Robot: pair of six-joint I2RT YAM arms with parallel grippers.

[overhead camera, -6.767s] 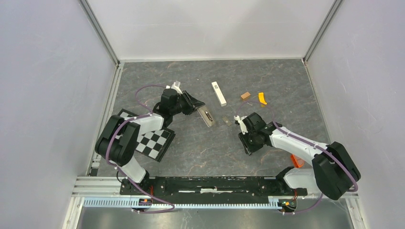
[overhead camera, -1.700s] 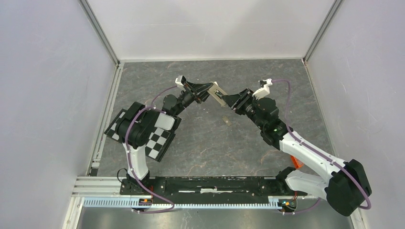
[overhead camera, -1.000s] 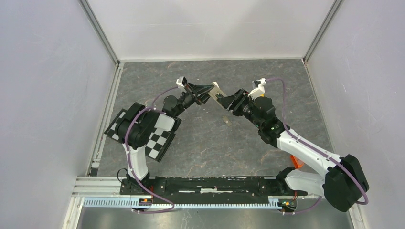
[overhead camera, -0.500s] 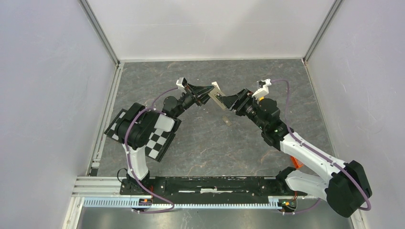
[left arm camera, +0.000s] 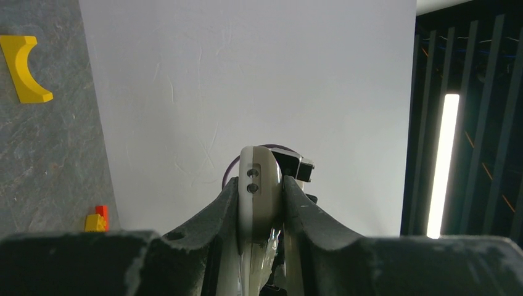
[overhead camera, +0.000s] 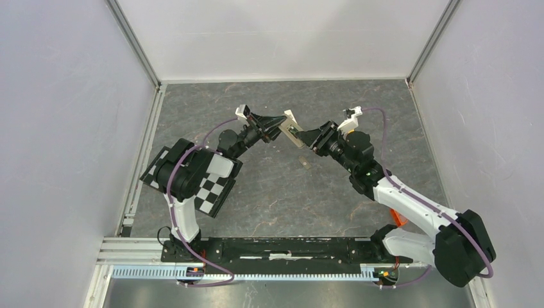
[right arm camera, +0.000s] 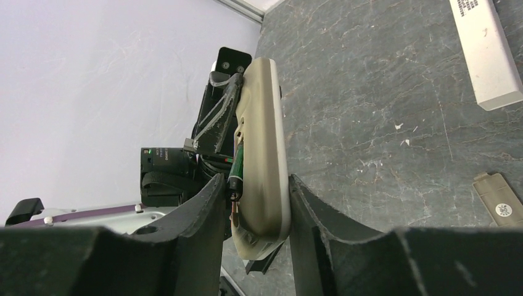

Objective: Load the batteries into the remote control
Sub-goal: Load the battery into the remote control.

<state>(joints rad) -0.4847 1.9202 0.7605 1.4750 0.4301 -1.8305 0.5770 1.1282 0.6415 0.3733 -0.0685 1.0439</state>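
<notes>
The remote control (overhead camera: 292,129) is held up off the table floor between both arms. My left gripper (overhead camera: 277,124) is shut on its far end, and in the left wrist view the remote (left arm camera: 260,188) shows edge-on between the left gripper's (left arm camera: 260,196) fingers. My right gripper (overhead camera: 306,138) closes across the other end. In the right wrist view a green battery (right arm camera: 237,165) lies against the remote's (right arm camera: 266,154) grey back, with one finger (right arm camera: 206,213) pressing it and the other on the white face. Other batteries are out of view.
A long white bar (right arm camera: 487,55) and a small grey cover piece (right arm camera: 502,202) lie on the floor; the cover also shows in the top view (overhead camera: 305,161). A yellow curved piece (left arm camera: 21,68) lies further off. A checkerboard (overhead camera: 208,189) sits by the left arm.
Since the earliest frame the left gripper has raised the remote higher and the right gripper has come up and closed on it. Over the last second the right wrist only shifts slightly.
</notes>
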